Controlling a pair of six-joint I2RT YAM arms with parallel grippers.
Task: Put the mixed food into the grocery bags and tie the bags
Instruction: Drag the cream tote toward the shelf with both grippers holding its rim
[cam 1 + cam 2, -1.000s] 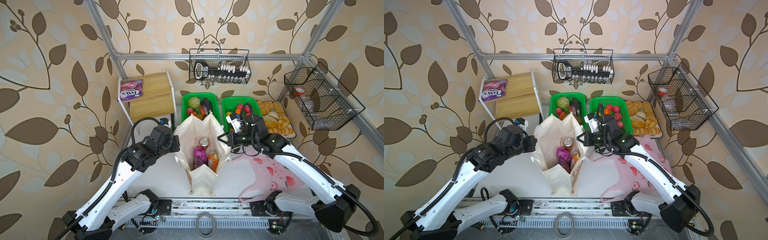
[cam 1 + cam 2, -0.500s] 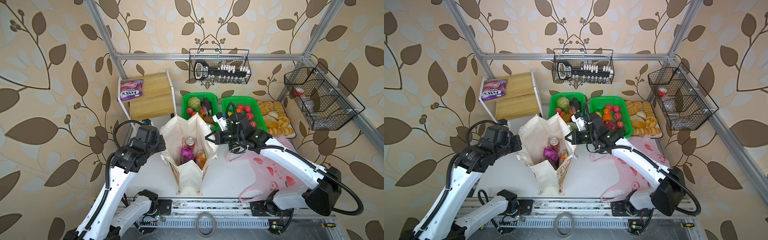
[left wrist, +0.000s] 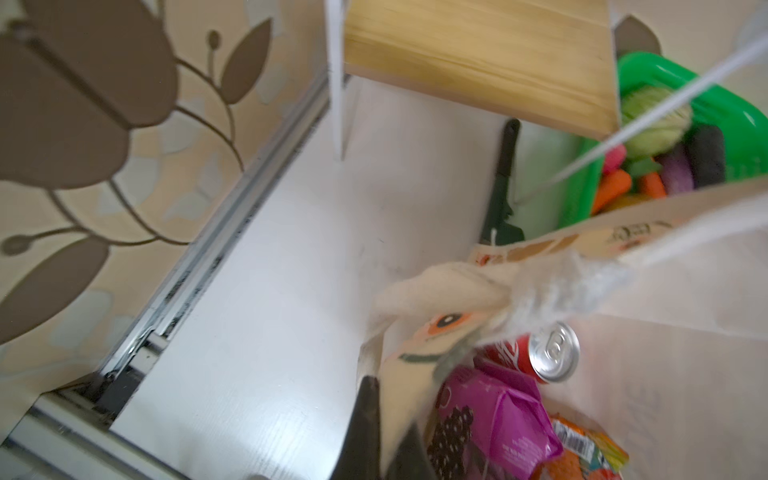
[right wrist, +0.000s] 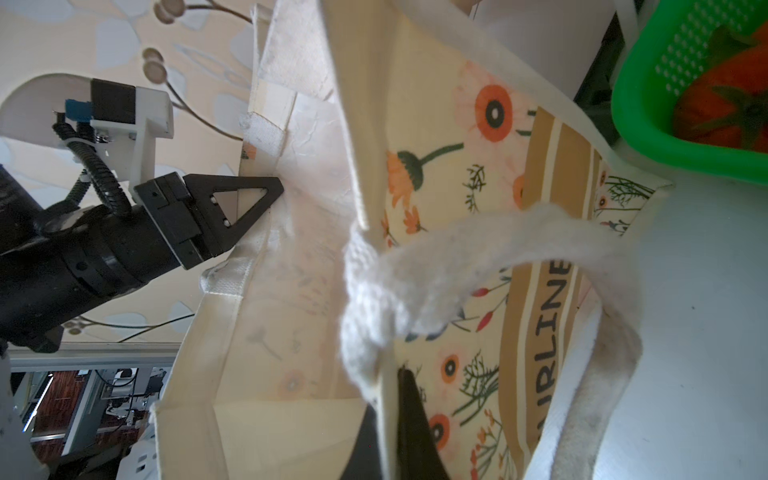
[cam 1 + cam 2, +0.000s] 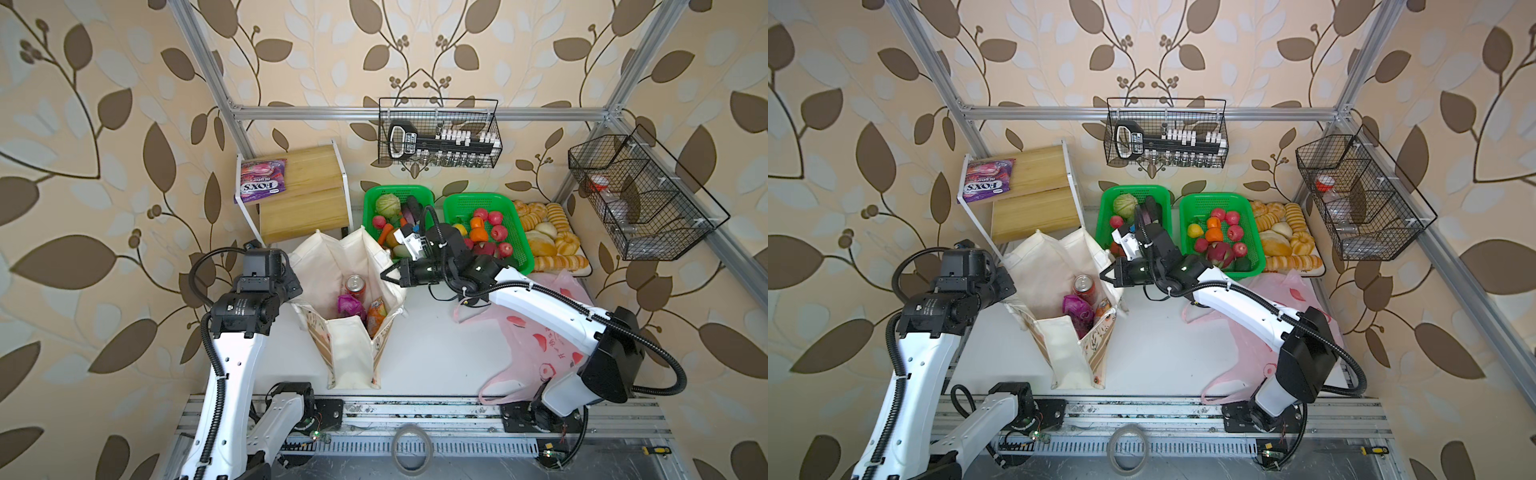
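Two green baskets (image 5: 368, 207) sit just behind the tote (image 5: 351, 353).

The tote's (image 4: 291, 291) wall hides the left hand's (image 4: 279, 189) far finger; the right hand (image 4: 388, 436) is cut off by its wrist view's edge; the right arm (image 5: 548, 307) covers part of the pink bag (image 5: 523, 361); the orange packet (image 3: 590, 453) is cropped, the strap (image 3: 561, 286) blurred.

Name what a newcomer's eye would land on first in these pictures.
The cream canvas tote stands open on the table, its rim pinched by the left tool and the right tool on opposite sides. Inside show a red soda can, a purple snack packet and an orange packet. A pink peach-print bag lies beneath the right arm.
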